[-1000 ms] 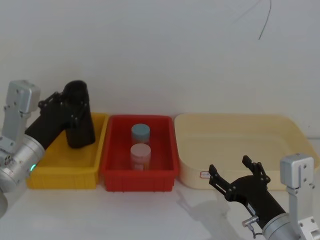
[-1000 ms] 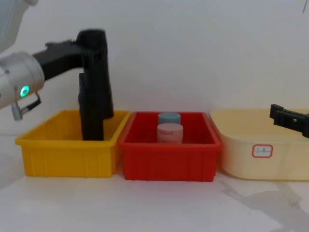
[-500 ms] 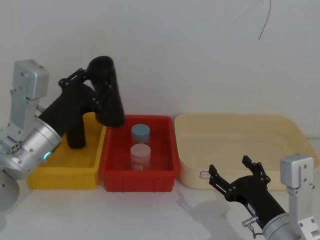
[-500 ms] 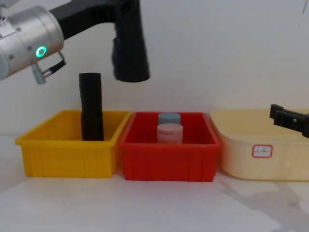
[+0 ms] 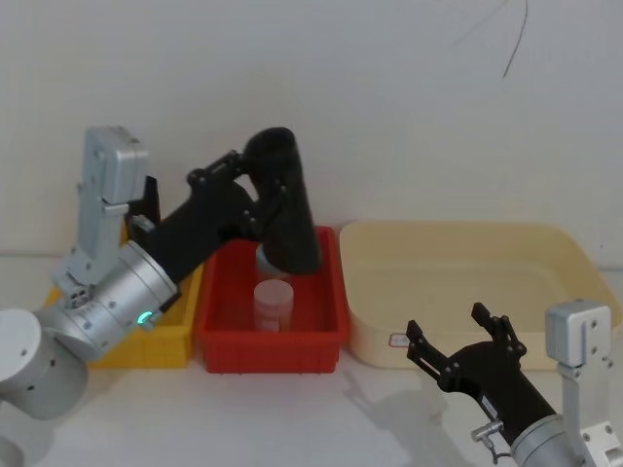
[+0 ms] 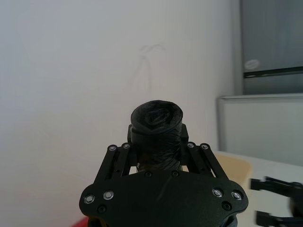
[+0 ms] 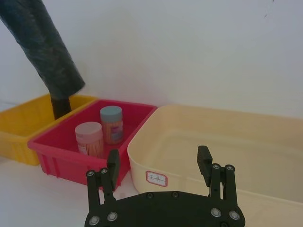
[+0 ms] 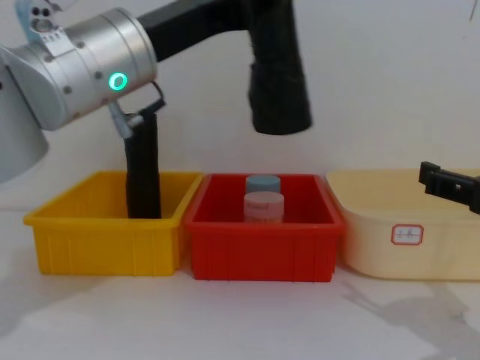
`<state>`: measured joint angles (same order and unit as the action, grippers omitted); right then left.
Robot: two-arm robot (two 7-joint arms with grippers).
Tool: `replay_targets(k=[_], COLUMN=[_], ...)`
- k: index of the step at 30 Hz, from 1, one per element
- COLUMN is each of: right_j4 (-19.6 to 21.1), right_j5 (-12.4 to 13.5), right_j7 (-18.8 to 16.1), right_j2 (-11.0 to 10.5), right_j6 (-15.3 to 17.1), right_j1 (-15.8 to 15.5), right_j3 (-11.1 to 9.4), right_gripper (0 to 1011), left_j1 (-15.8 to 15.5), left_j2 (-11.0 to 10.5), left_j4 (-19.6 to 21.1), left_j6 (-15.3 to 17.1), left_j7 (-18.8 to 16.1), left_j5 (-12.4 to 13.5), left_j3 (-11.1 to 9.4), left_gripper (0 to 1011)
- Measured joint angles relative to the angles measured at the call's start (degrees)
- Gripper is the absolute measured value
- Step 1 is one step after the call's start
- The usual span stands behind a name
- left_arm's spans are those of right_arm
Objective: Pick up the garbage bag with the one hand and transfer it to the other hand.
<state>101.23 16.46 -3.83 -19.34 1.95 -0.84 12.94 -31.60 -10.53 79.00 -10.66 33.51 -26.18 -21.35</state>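
Note:
The garbage bag [image 5: 289,206], a thick crinkled black roll, hangs tilted in the air above the red bin [image 5: 268,346]. My left gripper [image 5: 261,199] is shut on its upper part. The chest view has the garbage bag [image 8: 279,86] well above the jars, with the left gripper [image 8: 259,22] at its top. In the left wrist view the left gripper [image 6: 156,142] clamps the garbage bag [image 6: 156,118] on both sides. My right gripper [image 5: 450,329] is open and holds nothing, low in front of the cream tub [image 5: 458,263]. It is the right gripper [image 7: 158,158] in its wrist view too.
A slim black tube [image 8: 142,172] stands in the yellow bin [image 8: 105,232] at the left. The red bin [image 8: 262,251] holds a blue-lidded jar [image 8: 262,183] and a pink-lidded jar [image 8: 264,207]. The cream tub [image 8: 405,240] stands at the right.
My left arm has lifted the garbage bag out of the yellow bin and carried it to the right, over the red bin. The right gripper has not moved.

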Motion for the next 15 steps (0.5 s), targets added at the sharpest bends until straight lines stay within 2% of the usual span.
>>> replay_targets(k=[8,15], right_j4=[0.0,0.0], right_j5=[0.0,0.0], right_j7=[0.0,0.0], right_j2=[0.0,0.0], right_j6=[0.0,0.0], right_j1=[0.0,0.0], right_j3=[0.0,0.0], right_gripper=[1001,1001], left_j1=[-0.64,-0.91], left_j2=[1.38,1.9], left_j4=[-2.02,-3.02], left_j6=[0.98,1.36], left_j7=[3.59,4.66], left_j5=[-2.78,-3.92], left_j3=[-2.19,-3.11], left_gripper=[446,446])
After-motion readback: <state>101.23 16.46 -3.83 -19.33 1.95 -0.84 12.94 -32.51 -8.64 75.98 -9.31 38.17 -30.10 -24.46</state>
